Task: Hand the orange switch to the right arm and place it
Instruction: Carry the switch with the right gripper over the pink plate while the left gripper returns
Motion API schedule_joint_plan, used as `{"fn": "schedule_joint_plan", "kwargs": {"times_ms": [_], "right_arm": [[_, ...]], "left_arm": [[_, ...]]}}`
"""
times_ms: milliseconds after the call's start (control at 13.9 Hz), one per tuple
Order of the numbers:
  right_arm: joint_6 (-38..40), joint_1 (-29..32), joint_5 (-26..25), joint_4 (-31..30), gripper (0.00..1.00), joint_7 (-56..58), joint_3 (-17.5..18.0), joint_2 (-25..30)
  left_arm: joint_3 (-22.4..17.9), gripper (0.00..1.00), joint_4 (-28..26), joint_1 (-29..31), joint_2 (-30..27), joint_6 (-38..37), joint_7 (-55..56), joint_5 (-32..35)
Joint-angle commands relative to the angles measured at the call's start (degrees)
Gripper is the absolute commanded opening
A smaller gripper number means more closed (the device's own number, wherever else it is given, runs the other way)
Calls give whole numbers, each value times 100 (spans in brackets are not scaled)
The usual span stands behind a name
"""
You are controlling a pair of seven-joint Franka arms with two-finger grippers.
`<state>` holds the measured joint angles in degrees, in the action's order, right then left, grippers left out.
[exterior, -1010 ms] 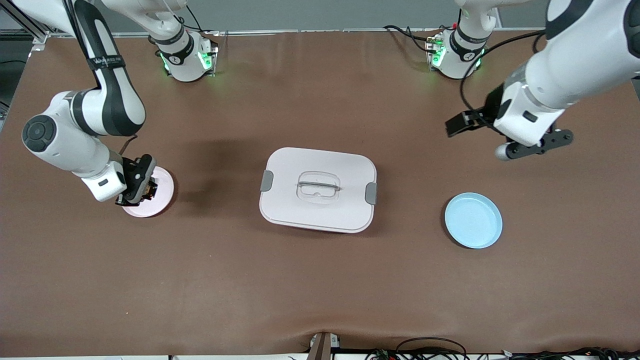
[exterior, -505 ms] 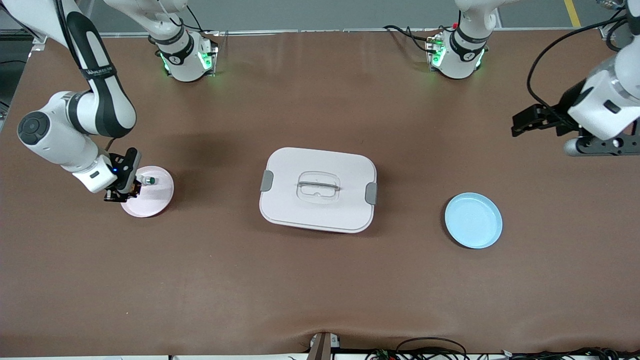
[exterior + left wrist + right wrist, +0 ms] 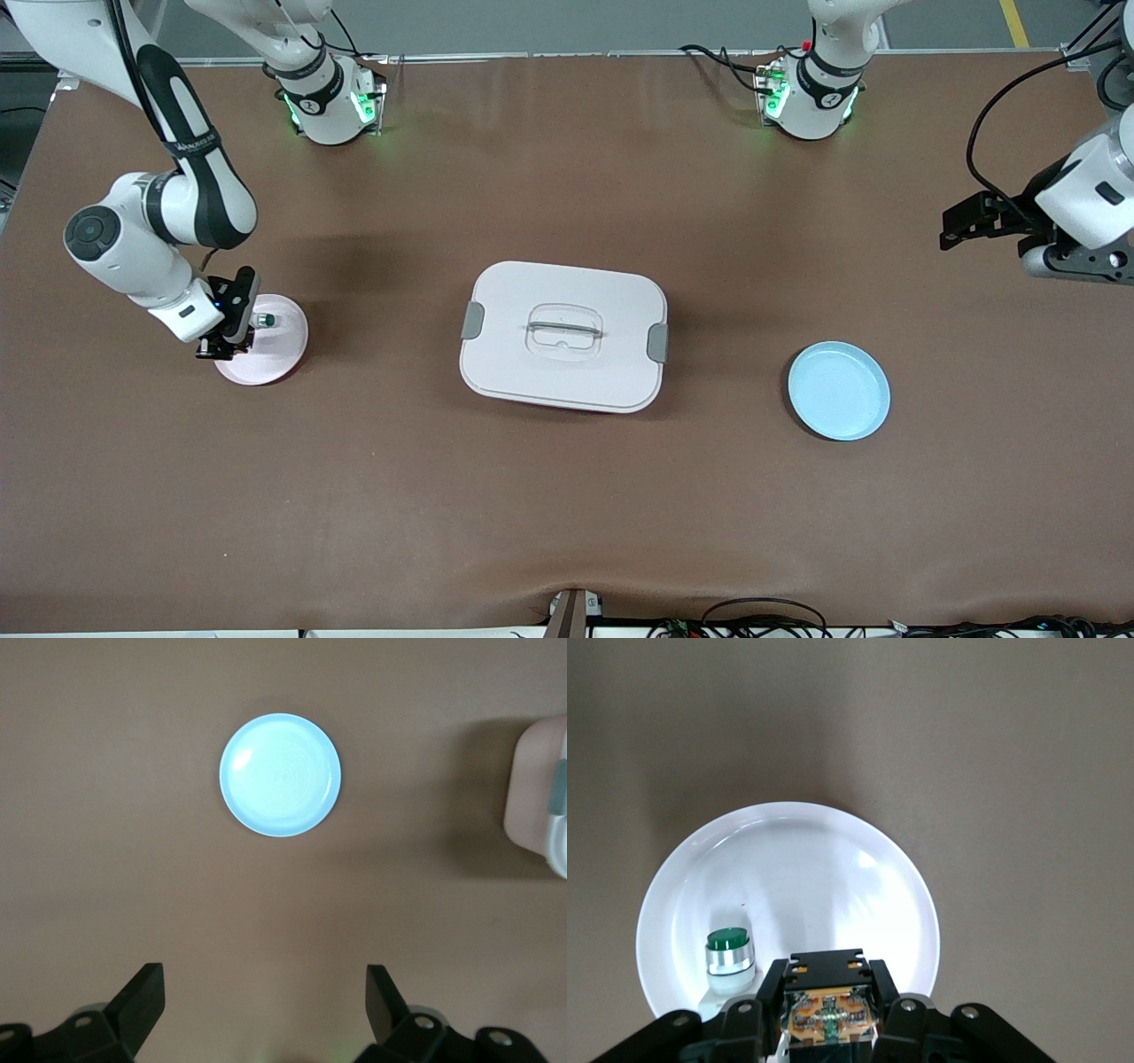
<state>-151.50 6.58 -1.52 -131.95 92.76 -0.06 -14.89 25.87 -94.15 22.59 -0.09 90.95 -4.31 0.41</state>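
The orange switch [image 3: 829,994], a small black box with an orange middle, sits between the fingers of my right gripper [image 3: 828,1003], which is shut on it. In the front view that gripper [image 3: 227,341] hangs low over the edge of a pink plate [image 3: 279,353] at the right arm's end of the table; the switch itself is hidden there by the hand. The plate [image 3: 797,877] looks white in the right wrist view. My left gripper [image 3: 973,219] is open and holds nothing, up over bare table at the left arm's end; its wrist view shows wide-apart fingers [image 3: 142,997].
A small white part with a green knob [image 3: 264,319] [image 3: 729,955] stands on the pink plate beside the right gripper. A closed white box with a handle [image 3: 563,335] sits mid-table. A light blue plate [image 3: 839,391] [image 3: 280,773] lies toward the left arm's end.
The left arm has swung away toward its end of the table, gripper still open. The right gripper shifted to the pink plate's edge, uncovering the green-knobbed part.
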Motion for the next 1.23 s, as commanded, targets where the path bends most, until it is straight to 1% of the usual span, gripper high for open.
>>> {"fn": "schedule_joint_plan", "kwargs": {"times_ms": [0, 72, 144, 216, 361, 433, 794, 1155], "right_arm": [[-300, 107, -147, -41, 0, -48, 76, -180], [-362, 107, -147, -41, 0, -118, 76, -259], [-441, 107, -147, -41, 0, -188, 76, -312], [-511, 81, -147, -41, 0, -293, 76, -365], [-626, 54, -147, -41, 0, -417, 76, -479], [-696, 54, -139, -41, 0, -461, 76, -532], [-872, -86, -147, -41, 0, -821, 76, -682], [-1022, -122, -156, -33, 0, -821, 50, -813]], "left_arm": [[24, 100, -972, 149, -799, 546, -315, -119], [15, 100, -1122, 149, -931, 634, -324, -120], [-55, 100, -1132, 184, -993, 626, -316, -137], [-142, 100, -1088, 211, -993, 609, -324, -155], [-300, 100, -992, 220, -950, 608, -325, -487], [-319, 100, -939, 220, -923, 608, -325, -541], [-284, 100, -570, 194, -625, 635, -325, -498], [-257, 100, -218, 167, -343, 652, -316, -471]]}}
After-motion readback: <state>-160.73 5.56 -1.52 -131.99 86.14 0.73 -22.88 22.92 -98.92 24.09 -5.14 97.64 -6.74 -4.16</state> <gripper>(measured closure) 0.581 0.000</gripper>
